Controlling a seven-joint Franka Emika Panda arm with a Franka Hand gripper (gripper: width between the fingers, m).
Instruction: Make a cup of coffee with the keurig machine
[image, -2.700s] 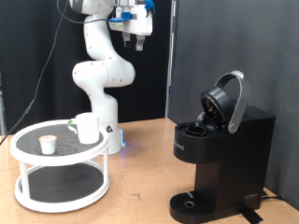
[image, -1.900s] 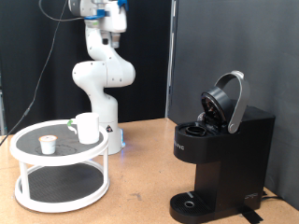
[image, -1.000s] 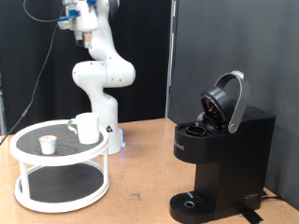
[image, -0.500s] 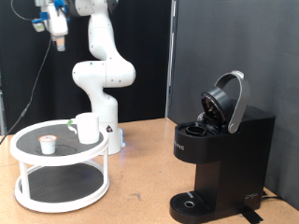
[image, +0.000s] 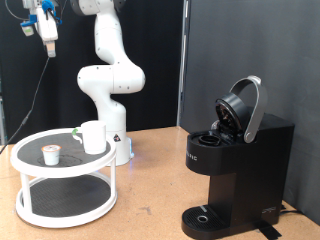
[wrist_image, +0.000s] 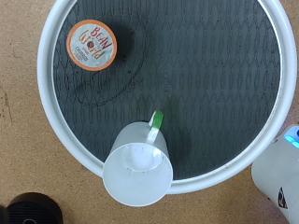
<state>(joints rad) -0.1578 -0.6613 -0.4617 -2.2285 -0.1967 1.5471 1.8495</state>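
The white cup (image: 93, 137) stands upright and empty on the top shelf of a round white two-tier stand (image: 30, 172). The wrist view looks straight down on the cup (wrist_image: 140, 173) near the stand's rim (wrist_image: 47, 93), its handle showing some green. A coffee pod (image: 51, 154) sits beside the cup; its orange lid shows in the wrist view (wrist_image: 92, 44). The black keurig machine (image: 235, 170) stands at the exterior view's right with its lid (image: 245, 108) raised. My gripper (image: 47, 38) hangs high above the stand at the exterior view's top left and holds nothing. Its fingers do not show in the wrist view.
The white robot base (image: 112, 100) stands just behind the stand and shows at the wrist view's edge (wrist_image: 280, 177). The wooden table (image: 150, 190) lies between stand and machine. A black curtain hangs behind.
My gripper has swung along the top of the exterior view from above the robot base to the left, and now stands over the stand. Cup, pod and machine have not moved.
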